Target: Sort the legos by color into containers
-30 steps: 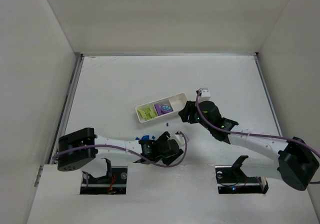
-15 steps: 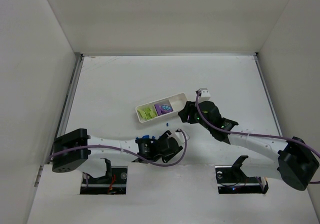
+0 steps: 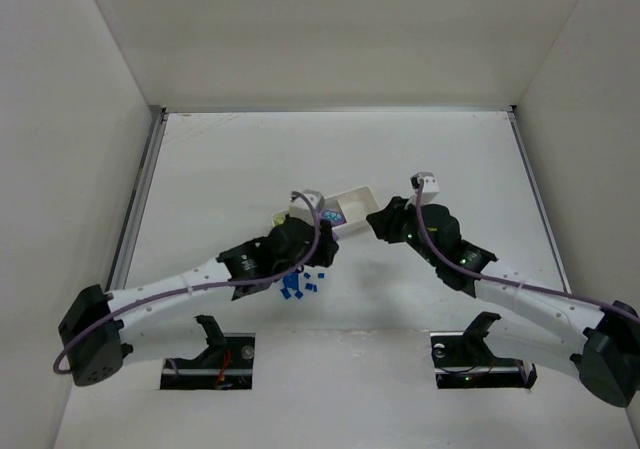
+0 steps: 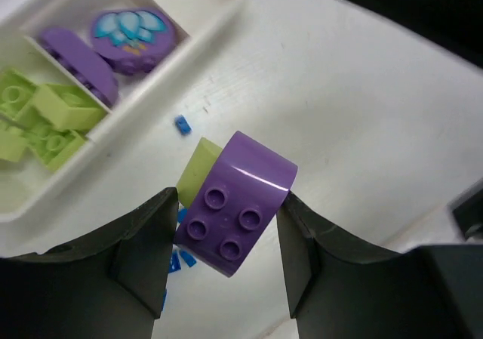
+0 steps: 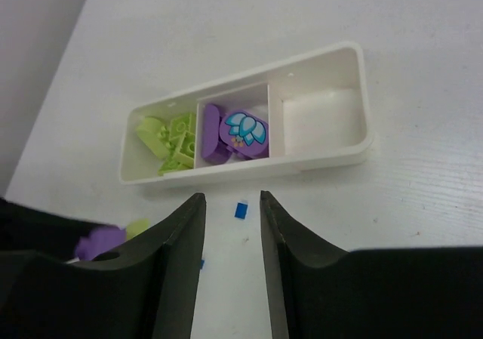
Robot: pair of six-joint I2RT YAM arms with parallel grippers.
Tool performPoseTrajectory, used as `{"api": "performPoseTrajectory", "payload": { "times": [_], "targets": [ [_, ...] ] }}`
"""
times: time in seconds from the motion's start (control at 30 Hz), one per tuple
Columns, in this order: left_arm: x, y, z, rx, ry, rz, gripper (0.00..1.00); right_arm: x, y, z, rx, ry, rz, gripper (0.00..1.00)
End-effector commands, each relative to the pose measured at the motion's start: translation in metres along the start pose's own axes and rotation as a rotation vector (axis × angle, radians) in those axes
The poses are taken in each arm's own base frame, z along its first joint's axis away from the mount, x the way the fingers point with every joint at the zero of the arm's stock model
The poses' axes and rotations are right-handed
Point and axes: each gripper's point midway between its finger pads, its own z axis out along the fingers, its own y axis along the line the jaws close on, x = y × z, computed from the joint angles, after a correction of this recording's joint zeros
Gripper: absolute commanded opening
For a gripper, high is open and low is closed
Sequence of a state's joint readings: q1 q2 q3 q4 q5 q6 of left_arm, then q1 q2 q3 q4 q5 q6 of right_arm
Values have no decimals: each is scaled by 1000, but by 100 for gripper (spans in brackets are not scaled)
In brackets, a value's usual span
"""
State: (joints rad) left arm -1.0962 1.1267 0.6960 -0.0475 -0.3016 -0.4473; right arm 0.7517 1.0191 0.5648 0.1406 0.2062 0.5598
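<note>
claw (image 4: 225, 242) (left) half-shut on purple brick (image 4: 238, 199)

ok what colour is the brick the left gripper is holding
Purple brick with a yellow-green piece behind it, clearest in the left wrist view.

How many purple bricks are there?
3: a plain brick and a flower-printed piece in the tray's middle compartment; a block in the left gripper. More may be hidden.

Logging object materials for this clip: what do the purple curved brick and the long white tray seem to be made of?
Purple curved studded brick: looks like hard moulded plastic, smooth and slightly glossy, with soft highlights on its curved top. Long white three-compartment tray: probably thin moulded plastic, semi-matte, with rounded rims and corners.
</note>
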Motion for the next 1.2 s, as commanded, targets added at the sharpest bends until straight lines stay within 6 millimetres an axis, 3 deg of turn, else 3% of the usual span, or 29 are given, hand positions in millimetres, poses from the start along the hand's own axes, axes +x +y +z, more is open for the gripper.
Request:
{"api": "performPoseTrajectory", "payload": {
  "times": [0.0, 0.13, 0.27, 0.47, 0.57, 0.8, 1.17],
  "targets": [
    [-34, 13, -10, 43, -71, -363, 22, -20, 8, -4, -32, -74, 48, 36],
    [-48, 35, -14, 115, -96, -673, 22, -23, 24, -9, -138, -104, 55, 35],
    [-57, 45, -21, 201, -71, -870, 22, -20, 61, -26, -323, -119, -24, 50],
    [-67, 22, -38, 401, 23, -983, 25, -6, 117, -57, -578, -135, -185, 72],
    [-66, 6, -45, 496, 94, -1038, 27, 3, 133, -64, -629, -134, -280, 76],
    [-70, -15, -57, 602, 143, -1101, 27, 14, 134, -55, -548, -135, -479, 78],
    [-48, -25, -61, 621, 217, -1069, 26, 13, 125, -37, -435, -159, -639, 78]
  ]
}}
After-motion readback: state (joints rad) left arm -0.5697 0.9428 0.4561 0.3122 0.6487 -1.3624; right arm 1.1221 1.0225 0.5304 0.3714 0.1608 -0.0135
